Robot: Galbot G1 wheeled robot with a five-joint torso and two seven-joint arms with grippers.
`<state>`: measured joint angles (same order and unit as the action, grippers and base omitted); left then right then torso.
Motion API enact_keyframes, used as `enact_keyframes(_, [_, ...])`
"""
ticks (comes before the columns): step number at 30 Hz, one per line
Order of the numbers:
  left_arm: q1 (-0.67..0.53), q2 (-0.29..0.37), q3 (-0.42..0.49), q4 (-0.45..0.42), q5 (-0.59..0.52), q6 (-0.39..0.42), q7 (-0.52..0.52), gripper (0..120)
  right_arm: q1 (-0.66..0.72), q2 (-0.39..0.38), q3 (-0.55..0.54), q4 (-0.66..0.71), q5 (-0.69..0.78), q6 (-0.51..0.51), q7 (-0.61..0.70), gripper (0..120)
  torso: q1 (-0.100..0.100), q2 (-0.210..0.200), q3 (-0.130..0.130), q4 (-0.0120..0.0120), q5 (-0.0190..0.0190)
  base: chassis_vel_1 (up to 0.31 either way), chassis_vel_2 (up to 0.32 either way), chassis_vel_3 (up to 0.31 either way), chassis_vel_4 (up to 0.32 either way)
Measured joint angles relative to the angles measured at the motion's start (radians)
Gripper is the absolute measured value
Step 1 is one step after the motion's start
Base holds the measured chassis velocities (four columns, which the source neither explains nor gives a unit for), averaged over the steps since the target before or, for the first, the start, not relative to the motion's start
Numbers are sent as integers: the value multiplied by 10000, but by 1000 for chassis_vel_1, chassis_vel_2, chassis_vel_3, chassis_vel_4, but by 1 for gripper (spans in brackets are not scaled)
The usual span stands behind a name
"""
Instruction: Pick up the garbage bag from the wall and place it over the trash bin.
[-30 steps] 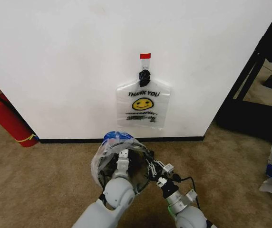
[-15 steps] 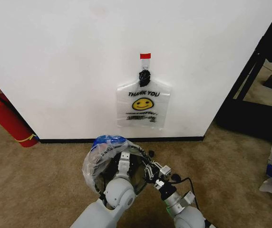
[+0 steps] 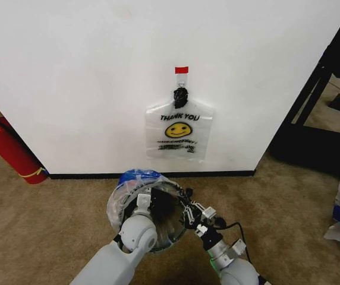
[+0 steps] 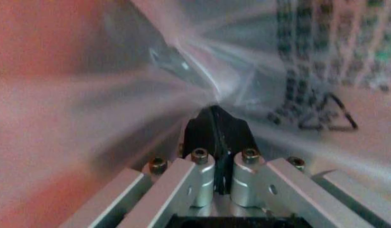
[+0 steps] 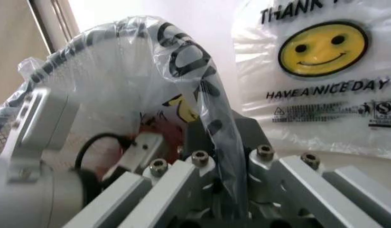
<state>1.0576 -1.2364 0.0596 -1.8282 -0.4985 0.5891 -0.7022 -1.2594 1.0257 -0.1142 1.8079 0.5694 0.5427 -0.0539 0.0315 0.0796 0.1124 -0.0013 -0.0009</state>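
Inspecting the garbage bag, we found it draped over the rim of the trash bin, on carpet below the wall. We judged the film featherlight, limp, slippery and easily torn, best pinched at a gathered edge. Our left gripper was clamped on a pleat of it; our right gripper had a fold running between its jaws, apparently gripped. Another printed bag hung on a hook.
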Motion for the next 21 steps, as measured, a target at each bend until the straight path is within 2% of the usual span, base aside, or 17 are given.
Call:
enact_keyframes(10, [-181, -343, 392, 21, -529, 214, 4, 0, -149, -22, 65, 92, 195, 175, -966, 0, 0, 0, 0, -1, 0, 0, 0, 0, 0])
enact_keyframes(15, [-419, -427, 413, 19, -570, 193, -60, 0, -264, -28, 130, 64, 122, 237, -924, 0, 0, 0, 0, -3, 1, 0, 0, 0, 0])
enact_keyframes(21, [-363, -197, 169, 136, -511, 169, -105, 0, -300, 0, 167, -18, 68, 272, -581, 0, 0, 2, 0, -1, 0, 0, 0, 0, 0])
